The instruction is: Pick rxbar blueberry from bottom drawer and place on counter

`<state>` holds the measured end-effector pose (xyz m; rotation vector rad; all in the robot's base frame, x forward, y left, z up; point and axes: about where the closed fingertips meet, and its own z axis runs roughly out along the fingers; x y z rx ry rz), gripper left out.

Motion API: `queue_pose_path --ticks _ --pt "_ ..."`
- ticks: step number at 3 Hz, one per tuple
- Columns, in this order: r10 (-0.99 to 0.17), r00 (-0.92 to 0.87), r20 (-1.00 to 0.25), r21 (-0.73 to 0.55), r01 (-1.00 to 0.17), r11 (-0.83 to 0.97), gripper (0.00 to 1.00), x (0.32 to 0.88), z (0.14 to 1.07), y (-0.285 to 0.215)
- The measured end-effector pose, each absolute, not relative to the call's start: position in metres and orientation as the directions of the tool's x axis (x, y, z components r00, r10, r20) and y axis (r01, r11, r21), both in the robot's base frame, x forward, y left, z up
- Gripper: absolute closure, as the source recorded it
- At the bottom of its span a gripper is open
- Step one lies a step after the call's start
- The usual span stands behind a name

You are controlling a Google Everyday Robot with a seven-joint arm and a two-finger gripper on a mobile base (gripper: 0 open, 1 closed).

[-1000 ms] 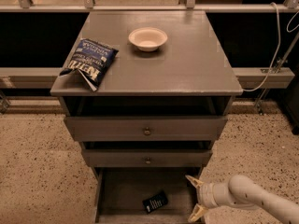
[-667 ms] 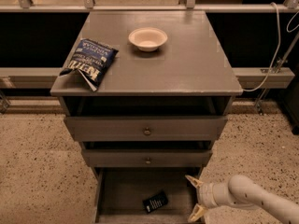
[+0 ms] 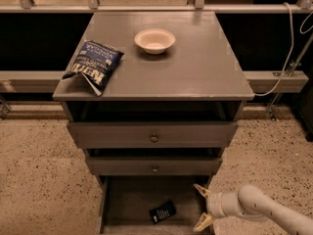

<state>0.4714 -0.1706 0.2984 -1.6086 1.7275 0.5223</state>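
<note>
grey counter holds a chip bag and a white bowl, well above the jaws; speckled floor around the cabinet. gripper sits at the right edge of the open bottom drawer, jaws spread wide, pinching nothing. rxbar blueberry lies flat in the drawer just left of the jaws, not touching, long axis slanting lower-left to upper-right, toward them.

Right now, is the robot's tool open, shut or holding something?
Tool: open, holding nothing, at the right side of the bottom drawer, apart from the rxbar blueberry.
</note>
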Motion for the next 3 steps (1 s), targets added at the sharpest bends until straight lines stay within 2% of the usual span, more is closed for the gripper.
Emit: queue_pose_path --ticks 3 --pt "-0.656 -0.042 -0.753 -0.115 -0.974 0.195 0.00 0.483 0.261 -0.158"
